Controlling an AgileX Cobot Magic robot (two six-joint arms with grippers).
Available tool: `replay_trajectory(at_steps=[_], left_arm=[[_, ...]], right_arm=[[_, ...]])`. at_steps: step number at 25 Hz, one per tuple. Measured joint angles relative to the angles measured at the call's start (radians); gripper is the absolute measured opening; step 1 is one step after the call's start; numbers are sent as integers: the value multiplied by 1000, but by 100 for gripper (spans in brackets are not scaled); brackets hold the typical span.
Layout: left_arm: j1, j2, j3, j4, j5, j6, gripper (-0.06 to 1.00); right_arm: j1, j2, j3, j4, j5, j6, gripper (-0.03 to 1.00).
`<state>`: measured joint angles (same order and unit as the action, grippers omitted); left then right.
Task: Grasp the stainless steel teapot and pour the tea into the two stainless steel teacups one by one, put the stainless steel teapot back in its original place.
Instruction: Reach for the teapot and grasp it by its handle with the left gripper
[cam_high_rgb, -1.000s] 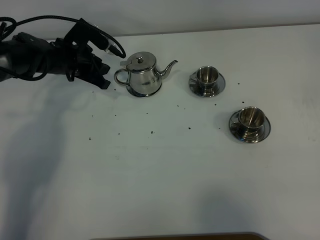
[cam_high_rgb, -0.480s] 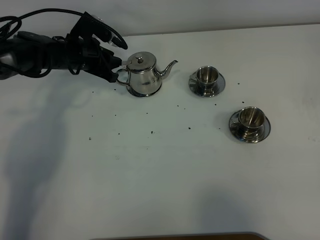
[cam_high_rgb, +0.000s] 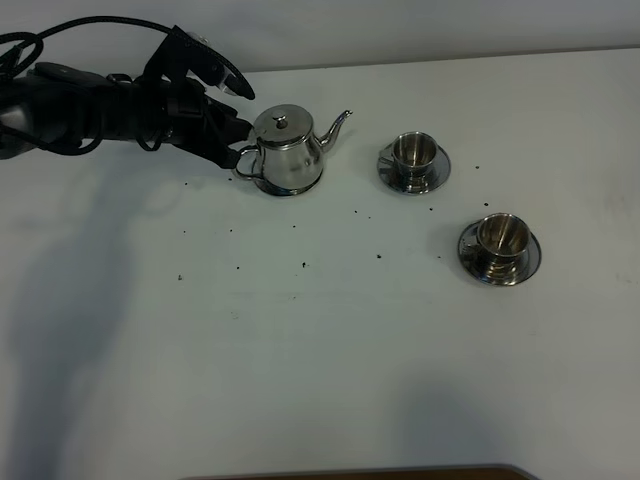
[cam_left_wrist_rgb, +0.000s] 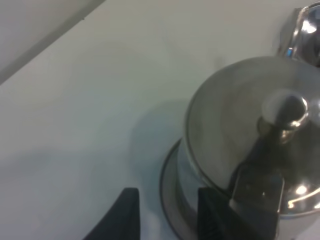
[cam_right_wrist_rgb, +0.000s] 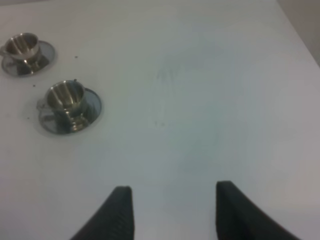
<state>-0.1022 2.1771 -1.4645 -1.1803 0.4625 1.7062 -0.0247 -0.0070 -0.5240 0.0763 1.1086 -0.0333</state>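
the white table (cam_high_rgb: 320, 350) carries the teapot (cam_high_rgb: 287, 155) at the far left, the far teacup (cam_high_rgb: 413, 150) on the far saucer (cam_high_rgb: 441, 168), the near teacup (cam_high_rgb: 500, 235) on the near saucer (cam_high_rgb: 531, 260), and scattered dark specks (cam_high_rgb: 304, 264).

**Mirror steel on a matt white surface**

The stainless steel teapot (cam_high_rgb: 287, 152) is mirror-polished, smooth and glossy. So are the two stainless steel teacups (cam_high_rgb: 414, 150) (cam_high_rgb: 500, 233) and their saucers (cam_high_rgb: 440, 170). The surface (cam_high_rgb: 330, 340) is matt white, flecked with dark specks (cam_high_rgb: 304, 264). The fingers (cam_left_wrist_rgb: 127, 215) of the left gripper (cam_high_rgb: 235, 150) look matt black, plastic-like.

Clear gap between teapot (cam_high_rgb: 287, 150) and teacups (cam_high_rgb: 413, 162)
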Motion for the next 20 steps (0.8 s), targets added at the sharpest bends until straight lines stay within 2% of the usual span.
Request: replay_trajectory(at_steps=[3, 8, 11, 20], left_arm=[[0, 0, 0, 23, 19, -32, 34], [0, 0, 0, 178, 45, -161, 34], [0, 0, 0, 243, 59, -222, 34], [0, 0, 0, 253, 118, -264, 34]], right_arm=[[0, 0, 0, 0, 0, 1, 38], [0, 0, 0, 0, 0, 1, 38], [0, 0, 0, 0, 0, 1, 38], [0, 0, 0, 0, 0, 1, 38]])
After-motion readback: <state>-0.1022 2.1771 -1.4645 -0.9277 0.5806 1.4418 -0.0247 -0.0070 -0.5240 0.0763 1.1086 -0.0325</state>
